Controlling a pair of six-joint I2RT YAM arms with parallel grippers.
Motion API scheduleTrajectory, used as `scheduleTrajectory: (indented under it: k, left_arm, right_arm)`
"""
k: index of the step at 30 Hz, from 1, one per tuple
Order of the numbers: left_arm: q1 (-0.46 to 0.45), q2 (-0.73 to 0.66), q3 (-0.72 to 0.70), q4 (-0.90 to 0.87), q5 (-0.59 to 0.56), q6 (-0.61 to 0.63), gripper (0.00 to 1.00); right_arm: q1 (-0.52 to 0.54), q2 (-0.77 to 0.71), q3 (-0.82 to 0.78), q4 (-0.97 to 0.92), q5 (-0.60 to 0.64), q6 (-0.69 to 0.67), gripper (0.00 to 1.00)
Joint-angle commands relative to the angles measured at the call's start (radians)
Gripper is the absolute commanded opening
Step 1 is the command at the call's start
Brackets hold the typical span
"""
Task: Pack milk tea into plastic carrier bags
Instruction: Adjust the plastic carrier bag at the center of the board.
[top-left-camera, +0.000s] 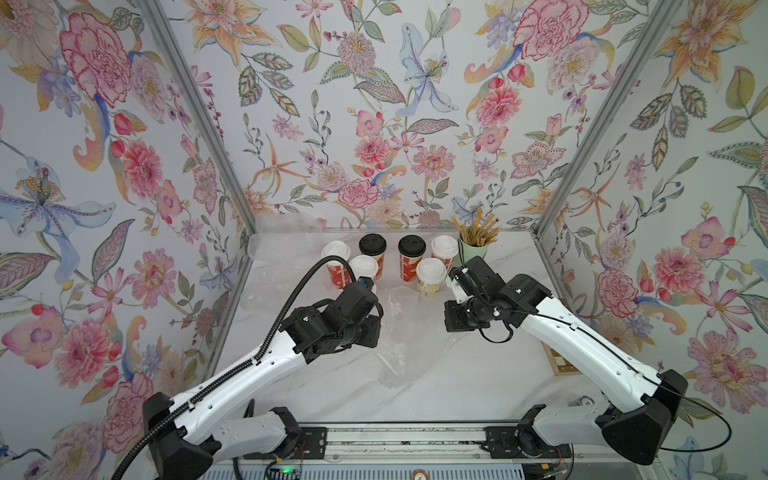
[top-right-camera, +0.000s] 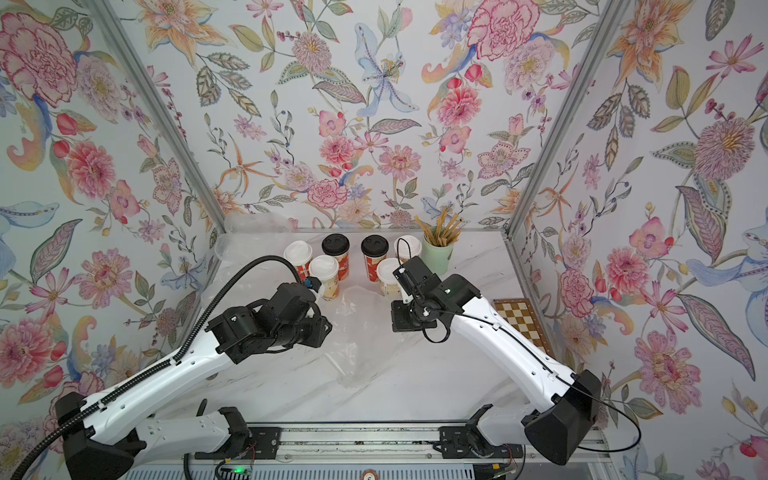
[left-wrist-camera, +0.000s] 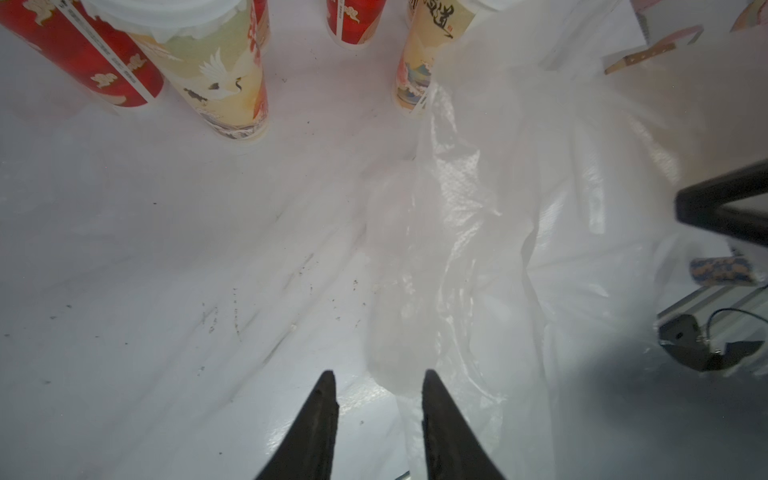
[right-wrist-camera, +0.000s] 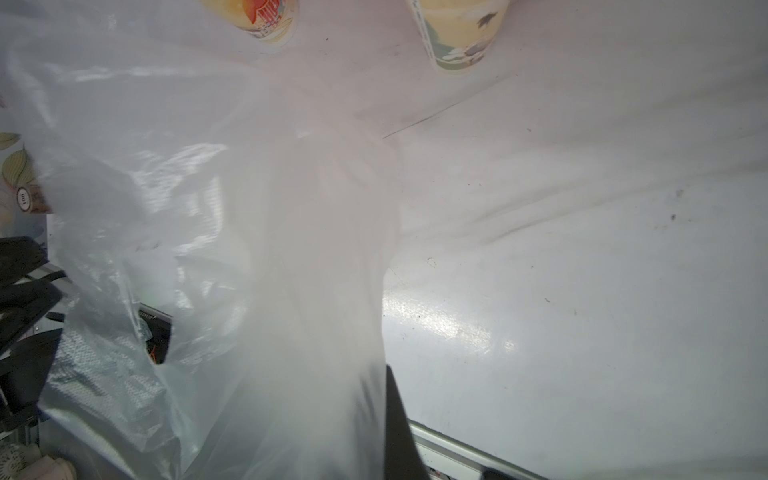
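**Inspector:** Which step was in hand?

**Examiner:** Opening the bag (top-left-camera: 401, 336), in my judgement. It hung crumpled above the centre of the table (top-left-camera: 457, 386), between the two arms. None of the six cups (top-left-camera: 431, 272) was inside it. All stood upright in a cluster at 12 o'clock from the bag, near it.

**Inspector:** State of the fingers?

**Examiner:** The right fingers (right-wrist-camera: 400, 419), at 3 o'clock of the bag, were closed. The right wrist view showed film gathered and drawn up to them, which I took as a grip on one side of the mouth. The left fingers (left-wrist-camera: 320, 428), at 9 o'clock, stood narrowly apart and held nothing, with the bag's edge lying just at their tips.

**Inspector:** What did the next move call for?

**Examiner:** Probably the left fingers closing on a single layer of that edge, then the arms parting to spread the mouth. The film looked thin and slack, and pinching both layers would keep it shut.
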Motion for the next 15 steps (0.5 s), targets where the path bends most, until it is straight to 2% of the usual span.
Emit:
scheduleTrajectory:
  k: [1, 6, 8, 11, 15]
  left_arm:
    - [0.025, -0.018, -0.040, 0.201, 0.101, -0.036, 0.51]
    - [0.071, 0.009, -0.036, 0.276, 0.127, 0.004, 0.67]
    - [0.106, 0.023, -0.047, 0.325, 0.185, 0.016, 0.72]
    - [0.155, 0.039, -0.081, 0.438, 0.290, 0.010, 0.73]
    - [0.171, 0.072, -0.076, 0.532, 0.381, 0.022, 0.64]
  right_arm:
    - [0.007, 0.014, -0.004, 0.066, -0.072, -0.059, 0.00]
    - [0.007, 0.018, -0.013, 0.105, -0.111, -0.083, 0.00]
    - [0.007, 0.020, -0.015, 0.116, -0.123, -0.090, 0.00]
    - [0.007, 0.022, -0.016, 0.124, -0.129, -0.093, 0.00]
    - [0.007, 0.024, -0.007, 0.128, -0.128, -0.094, 0.00]
